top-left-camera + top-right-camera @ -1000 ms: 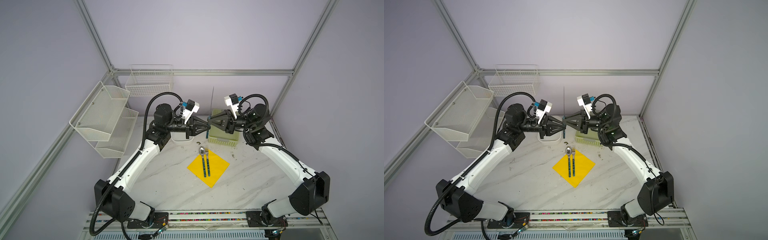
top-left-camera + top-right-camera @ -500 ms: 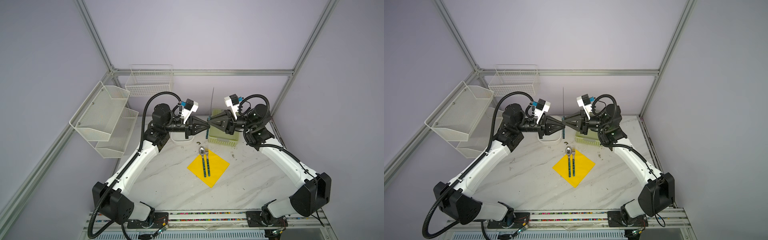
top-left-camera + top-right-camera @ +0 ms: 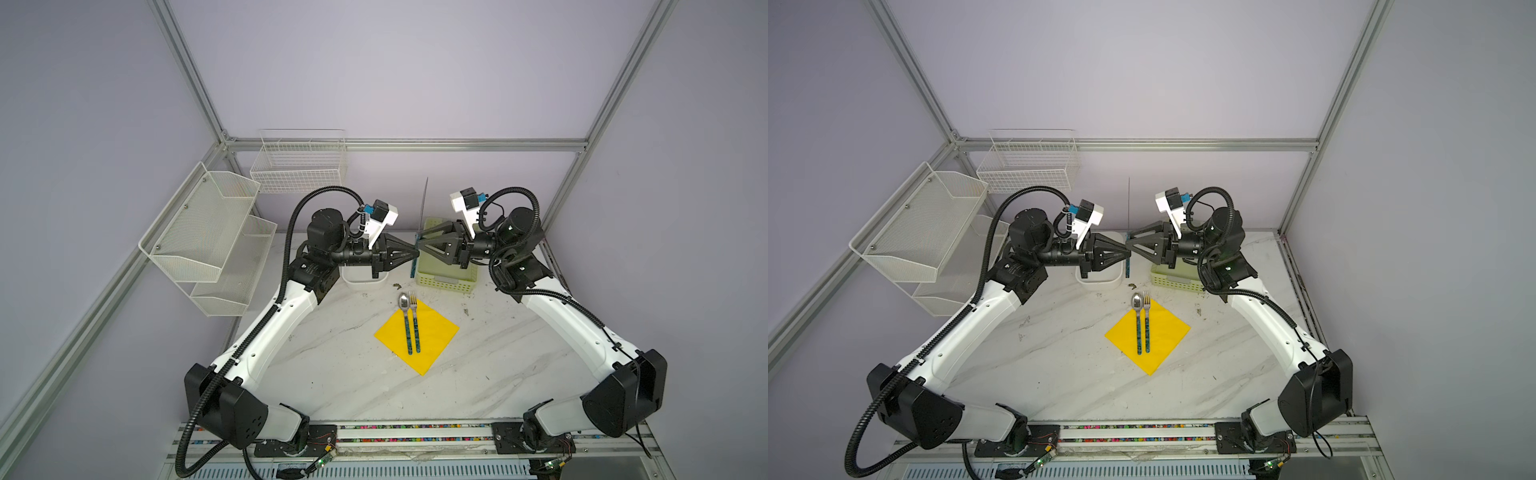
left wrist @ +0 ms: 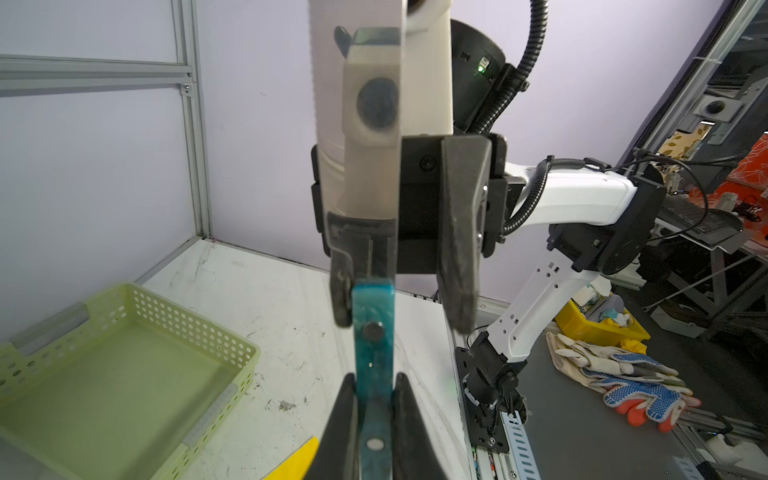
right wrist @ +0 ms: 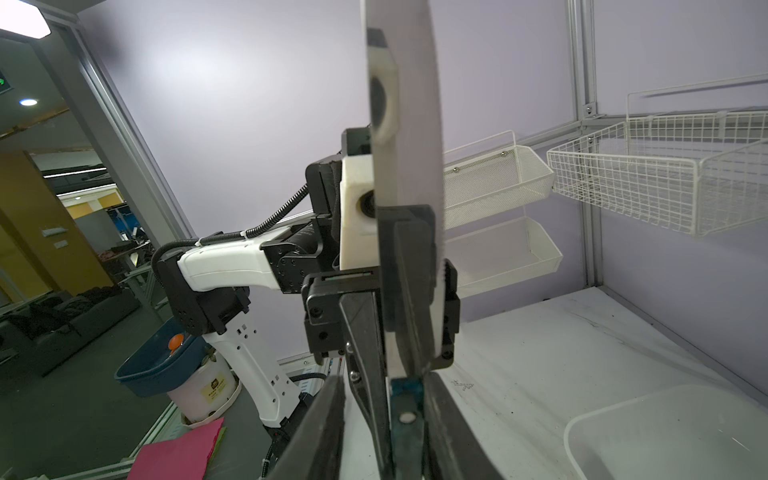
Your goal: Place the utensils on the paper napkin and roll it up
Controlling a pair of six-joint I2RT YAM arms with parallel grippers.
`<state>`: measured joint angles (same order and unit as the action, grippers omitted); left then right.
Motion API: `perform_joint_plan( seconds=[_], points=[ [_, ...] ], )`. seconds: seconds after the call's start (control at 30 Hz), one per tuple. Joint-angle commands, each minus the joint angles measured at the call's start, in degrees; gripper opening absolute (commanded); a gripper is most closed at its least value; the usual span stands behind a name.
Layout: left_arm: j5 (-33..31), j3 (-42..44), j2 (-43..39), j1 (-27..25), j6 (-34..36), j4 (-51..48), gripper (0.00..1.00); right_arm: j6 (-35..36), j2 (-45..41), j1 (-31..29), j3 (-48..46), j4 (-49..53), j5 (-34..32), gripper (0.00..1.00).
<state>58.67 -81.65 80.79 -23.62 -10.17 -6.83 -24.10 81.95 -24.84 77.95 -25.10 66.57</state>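
Note:
A knife (image 3: 424, 199) (image 3: 1128, 199) with a teal handle stands upright in mid-air over the back of the table. My left gripper (image 3: 415, 252) (image 4: 374, 378) is shut on the handle (image 4: 372, 316). My right gripper (image 3: 419, 243) (image 5: 382, 378) faces it tip to tip and is open; the handle (image 5: 407, 399) rests against one finger, the other stands clear. The yellow paper napkin (image 3: 436, 332) (image 3: 1167, 332) lies as a diamond mid-table. A spoon (image 3: 403, 301) and a fork (image 3: 414, 299) lie side by side on it, heads past its far corner.
A pale green perforated basket (image 3: 446, 274) (image 4: 124, 374) sits under the right gripper. A white tub (image 3: 363, 278) sits under the left gripper. White mesh shelves (image 3: 208, 232) and a wire basket (image 3: 299, 166) hang on the left and back walls.
The right gripper's jaws have parted from the knife handle. The left gripper has tightened on it and stays shut. The knife, spoon, fork and napkin have not moved.

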Motion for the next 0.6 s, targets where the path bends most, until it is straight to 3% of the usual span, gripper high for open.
perform_joint_plan(
  seconds=[0.0, 0.17, 0.57],
  points=[
    [-8.2, -2.8, -1.6, 0.1, 3.1, -6.4, 0.04, 0.7, -3.0, 2.1, -1.3, -0.7, 0.5, 0.34],
    [-19.8, -2.0, -1.5, -2.0, 1.7, -10.6, 0.02, 0.5, -5.6, 6.4, -3.3, 1.0, -1.3, 0.33],
    [-42.5, 1.1, 2.1, -11.6, -8.7, -18.4, 0.00, 6.0, -3.6, 14.5, -3.8, 17.4, -16.9, 0.30]
  ],
)
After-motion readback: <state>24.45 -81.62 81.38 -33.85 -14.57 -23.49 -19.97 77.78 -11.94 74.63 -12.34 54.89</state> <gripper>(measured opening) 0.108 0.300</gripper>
